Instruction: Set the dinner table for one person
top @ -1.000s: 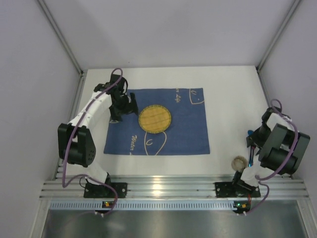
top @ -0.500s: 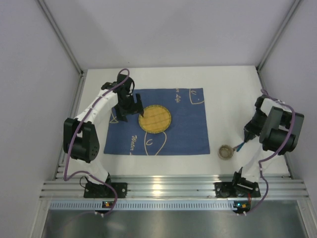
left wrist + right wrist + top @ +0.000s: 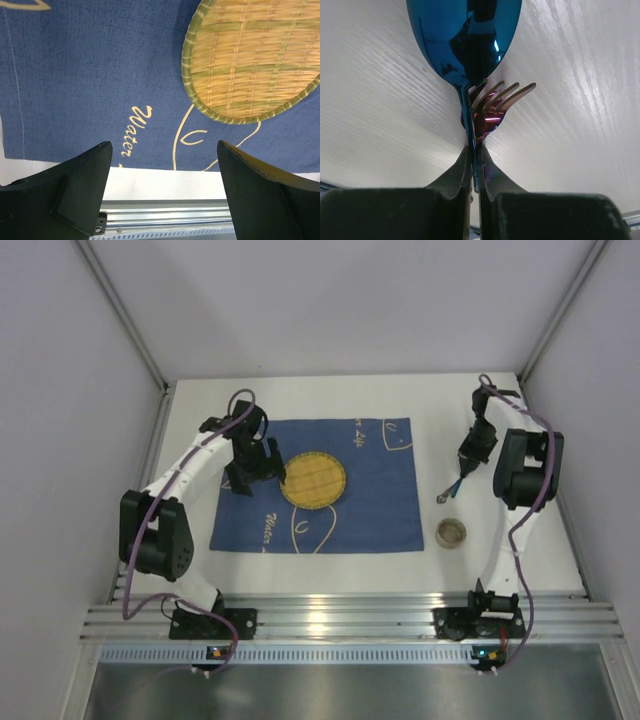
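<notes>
The white dinner table [image 3: 330,395] carries a blue cloth mat [image 3: 380,510] with a round woven plate [image 3: 312,479] on it. My left gripper [image 3: 252,472] hovers open over the mat just left of the plate, holding nothing; its wrist view shows the plate [image 3: 250,60] ahead to the right and the mat [image 3: 90,75] below. My right gripper [image 3: 465,465] hangs right of the mat, shut on a blue spoon [image 3: 465,35] and a purple-bronze fork [image 3: 495,100] pinched together by their handles. The cutlery [image 3: 448,490] lies level just over the table.
A small round tan cup [image 3: 452,532] stands on the table right of the mat's near corner, on the near side of the held cutlery. Metal rails [image 3: 330,620] run along the near edge. Grey walls enclose the table on three sides.
My right arm swung from the near right edge up to beside the mat, closing on the spoon and fork. The tan cup shifted left and away. My left gripper barely moved.
</notes>
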Robot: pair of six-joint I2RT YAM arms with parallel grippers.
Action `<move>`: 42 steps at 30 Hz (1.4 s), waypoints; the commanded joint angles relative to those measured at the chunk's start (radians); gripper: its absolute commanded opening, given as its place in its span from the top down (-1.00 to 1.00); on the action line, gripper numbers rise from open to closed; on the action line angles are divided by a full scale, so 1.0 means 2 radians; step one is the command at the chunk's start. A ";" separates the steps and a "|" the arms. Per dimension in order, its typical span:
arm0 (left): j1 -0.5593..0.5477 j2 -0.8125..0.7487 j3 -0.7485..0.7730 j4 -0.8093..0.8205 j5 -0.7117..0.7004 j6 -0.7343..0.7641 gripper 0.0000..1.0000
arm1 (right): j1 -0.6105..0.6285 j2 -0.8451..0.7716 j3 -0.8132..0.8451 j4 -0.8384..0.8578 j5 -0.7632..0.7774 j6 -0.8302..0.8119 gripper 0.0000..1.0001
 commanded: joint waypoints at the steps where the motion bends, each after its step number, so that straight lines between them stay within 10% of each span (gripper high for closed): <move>1: 0.001 -0.044 -0.021 0.016 -0.007 -0.018 -0.82 | 0.011 0.030 0.041 0.062 -0.031 0.001 0.98; 4: 0.001 -0.060 -0.036 0.021 -0.009 -0.020 -0.82 | 0.012 0.035 0.057 0.062 -0.057 -0.021 0.10; 7: 0.001 -0.068 -0.047 0.027 -0.011 -0.017 -0.82 | 0.013 0.021 0.053 0.061 -0.052 -0.027 -0.21; 15: 0.001 -0.059 -0.040 0.042 -0.003 -0.006 -0.82 | 0.012 -0.048 0.007 0.066 -0.023 -0.035 -0.11; 20: 0.001 -0.051 -0.024 0.039 -0.002 0.006 -0.82 | 0.012 -0.060 -0.023 0.080 -0.024 -0.029 0.60; 25: 0.001 -0.047 -0.016 0.031 -0.010 0.019 -0.82 | 0.012 -0.052 -0.034 0.086 -0.023 -0.026 0.88; 42: 0.001 -0.049 -0.020 0.021 -0.014 0.029 -0.82 | 0.012 -0.023 -0.041 0.101 -0.010 -0.022 0.65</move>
